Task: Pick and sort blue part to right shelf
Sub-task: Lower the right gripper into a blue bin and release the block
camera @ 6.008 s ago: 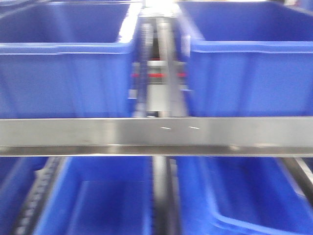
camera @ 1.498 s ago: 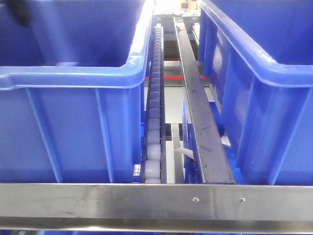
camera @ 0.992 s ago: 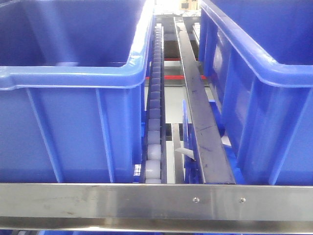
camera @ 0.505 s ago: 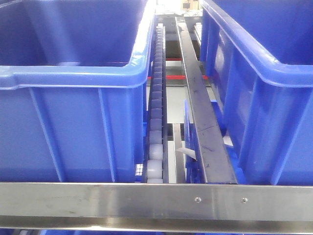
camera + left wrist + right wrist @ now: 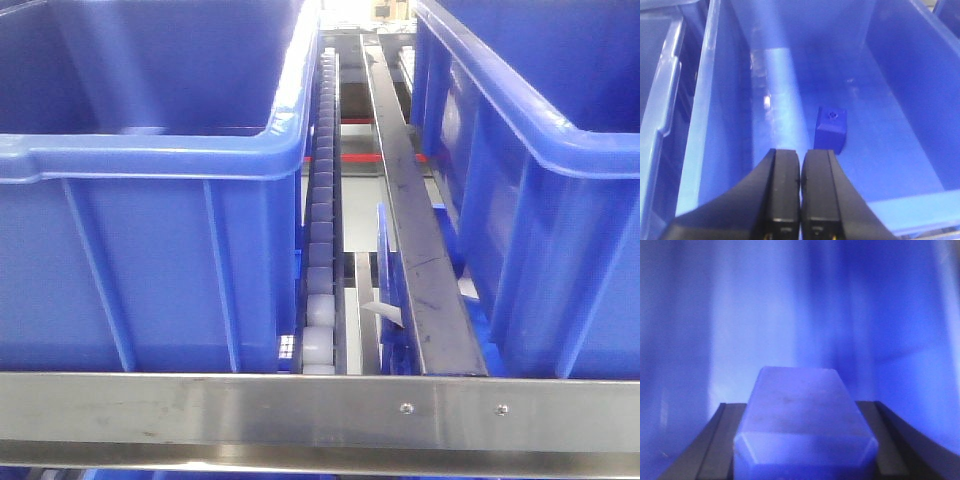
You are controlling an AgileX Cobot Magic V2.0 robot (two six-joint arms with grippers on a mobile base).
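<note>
Right gripper point(image 5: 802, 450): its two dark fingers point(image 5: 715, 450) stand either side of a blue part point(image 5: 802, 415) and pinch it; the block fills the low middle of the wrist view, with only blurred blue plastic behind.
Left gripper point(image 5: 800, 195): black fingers point(image 5: 782, 190) pressed together, nothing between them, hanging over the inside of a bin point(image 5: 705, 125).
Small block point(image 5: 830, 129): a second blue part lying on that bin's floor, just beyond the left fingertips, apart from them and from the walls.
Front rail point(image 5: 250, 410): brushed metal, across the near edge of the shelf, with two screws toward the right.
Left bin point(image 5: 150, 270): just behind the rail.
Right bin point(image 5: 540, 240): just behind the rail, on the other side.
Roller track point(image 5: 320, 250): runs away between the two bins.
Dark bar point(image 5: 415, 260): beside the rollers, running the same way.
</note>
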